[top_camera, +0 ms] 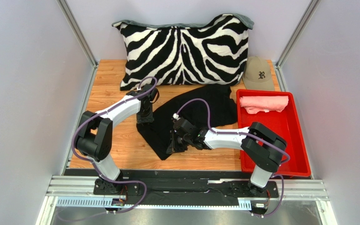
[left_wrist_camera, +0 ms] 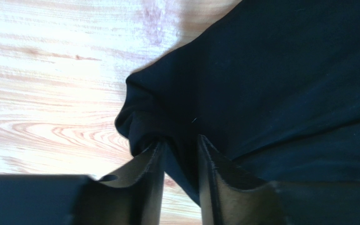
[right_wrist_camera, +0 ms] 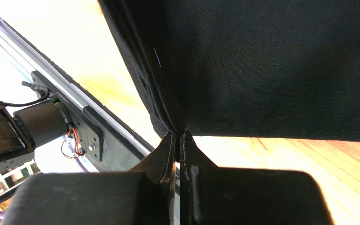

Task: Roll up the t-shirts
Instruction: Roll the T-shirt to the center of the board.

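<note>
Right wrist: R fingers [right_wrist_camera: 164, 154] pinch blk tee [right_wrist_camera: 271, 70].

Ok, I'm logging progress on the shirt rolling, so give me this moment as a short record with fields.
black t-shirt: unrolled, spread on table
pink t-shirt: looks rolled, in red tray
left end effector: open, black cloth between the jaws
right end effector: shut on black t-shirt's edge
background: zebra pillow, tan cap
</note>
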Controlling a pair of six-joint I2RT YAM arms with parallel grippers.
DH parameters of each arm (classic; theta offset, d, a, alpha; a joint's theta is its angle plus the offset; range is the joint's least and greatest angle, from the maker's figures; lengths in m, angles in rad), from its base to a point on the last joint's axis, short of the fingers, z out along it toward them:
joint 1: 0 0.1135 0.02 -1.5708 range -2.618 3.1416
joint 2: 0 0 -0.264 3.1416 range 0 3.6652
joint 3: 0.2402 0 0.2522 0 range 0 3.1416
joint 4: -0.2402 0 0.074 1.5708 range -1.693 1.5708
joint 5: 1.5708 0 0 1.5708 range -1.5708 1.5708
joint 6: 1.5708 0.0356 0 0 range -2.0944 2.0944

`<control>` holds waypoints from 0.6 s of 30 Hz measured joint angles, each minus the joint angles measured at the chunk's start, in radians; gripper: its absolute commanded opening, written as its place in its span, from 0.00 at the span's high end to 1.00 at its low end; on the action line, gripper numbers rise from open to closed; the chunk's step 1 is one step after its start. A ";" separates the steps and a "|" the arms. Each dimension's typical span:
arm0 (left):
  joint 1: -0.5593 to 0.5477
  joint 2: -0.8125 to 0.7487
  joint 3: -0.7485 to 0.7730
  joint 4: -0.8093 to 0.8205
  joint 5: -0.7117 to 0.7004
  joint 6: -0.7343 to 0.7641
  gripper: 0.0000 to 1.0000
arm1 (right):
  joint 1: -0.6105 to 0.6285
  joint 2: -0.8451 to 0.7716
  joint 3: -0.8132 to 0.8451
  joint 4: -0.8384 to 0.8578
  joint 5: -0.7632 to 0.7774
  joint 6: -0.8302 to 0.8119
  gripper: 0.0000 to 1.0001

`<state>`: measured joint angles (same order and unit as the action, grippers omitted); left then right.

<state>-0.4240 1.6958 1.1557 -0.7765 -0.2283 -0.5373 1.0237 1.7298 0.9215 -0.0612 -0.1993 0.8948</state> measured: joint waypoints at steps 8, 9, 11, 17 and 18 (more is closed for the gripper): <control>0.021 -0.096 0.013 -0.011 0.018 -0.017 0.48 | -0.013 0.000 -0.009 -0.002 0.007 0.000 1.00; 0.032 -0.129 0.008 -0.005 0.032 -0.023 0.48 | -0.015 0.000 -0.012 -0.001 0.008 -0.001 1.00; 0.050 -0.186 -0.013 0.008 0.048 -0.036 0.48 | -0.019 0.000 -0.014 -0.002 0.008 -0.001 1.00; 0.069 -0.306 -0.114 0.040 0.103 -0.086 0.76 | -0.024 0.000 -0.015 -0.002 0.007 -0.001 1.00; 0.069 -0.309 -0.130 0.043 0.117 -0.097 0.78 | -0.025 0.000 -0.015 -0.002 0.007 -0.001 1.00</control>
<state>-0.3550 1.3872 1.0256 -0.7330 -0.1116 -0.6338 0.9989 1.7298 0.9062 -0.0635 -0.1921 0.8936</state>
